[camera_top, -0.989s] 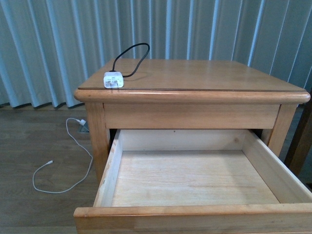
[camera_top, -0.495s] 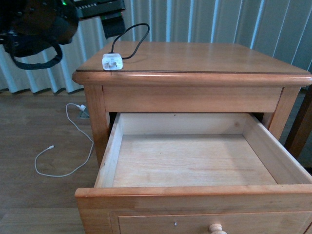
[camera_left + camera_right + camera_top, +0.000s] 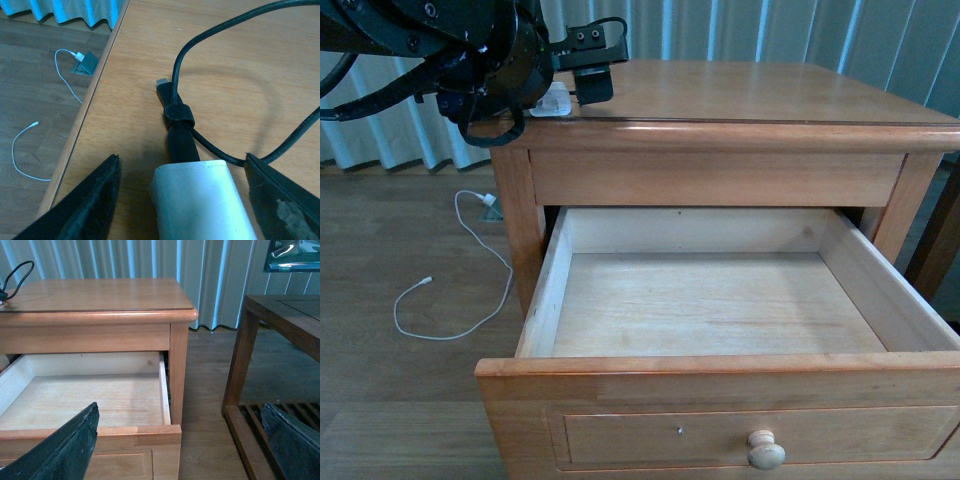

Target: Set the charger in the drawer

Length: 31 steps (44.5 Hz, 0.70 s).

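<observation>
A thin white cable loops on the wooden floor beside the desk; pale curtains hang behind; a darker table stands nearby.

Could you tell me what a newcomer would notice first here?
The drawer stands pulled wide open below the nightstand top, its pale inside showing. At that top's front left corner, the black left gripper sits open astride the white charger. A thin white cable lies looped on the floor to the left.
</observation>
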Available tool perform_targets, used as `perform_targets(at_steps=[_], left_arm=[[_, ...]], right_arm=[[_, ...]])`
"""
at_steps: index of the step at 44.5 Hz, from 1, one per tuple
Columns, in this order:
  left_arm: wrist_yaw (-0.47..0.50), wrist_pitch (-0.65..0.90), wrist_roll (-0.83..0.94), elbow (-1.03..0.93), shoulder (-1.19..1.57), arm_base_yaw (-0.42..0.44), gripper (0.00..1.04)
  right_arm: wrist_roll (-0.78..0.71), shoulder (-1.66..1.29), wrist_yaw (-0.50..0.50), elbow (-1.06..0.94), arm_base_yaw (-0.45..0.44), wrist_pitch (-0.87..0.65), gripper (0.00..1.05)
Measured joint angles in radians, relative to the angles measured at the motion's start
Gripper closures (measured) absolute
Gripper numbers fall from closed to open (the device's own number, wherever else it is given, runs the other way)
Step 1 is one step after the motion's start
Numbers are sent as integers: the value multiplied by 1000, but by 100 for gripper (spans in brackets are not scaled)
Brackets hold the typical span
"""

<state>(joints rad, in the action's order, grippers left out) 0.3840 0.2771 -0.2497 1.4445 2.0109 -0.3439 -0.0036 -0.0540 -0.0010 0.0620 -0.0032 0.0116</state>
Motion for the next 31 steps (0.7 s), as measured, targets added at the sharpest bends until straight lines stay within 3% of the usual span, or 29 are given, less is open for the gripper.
perform_targets(at_steps=[10, 31], left_arm=[[-2, -64, 61, 31, 8, -10, 63], [-47, -5, 65, -66, -70, -20, 65]], right_arm=[[0, 0, 0, 0, 0, 0, 8], [0, 0, 0, 0, 0, 0, 8]])
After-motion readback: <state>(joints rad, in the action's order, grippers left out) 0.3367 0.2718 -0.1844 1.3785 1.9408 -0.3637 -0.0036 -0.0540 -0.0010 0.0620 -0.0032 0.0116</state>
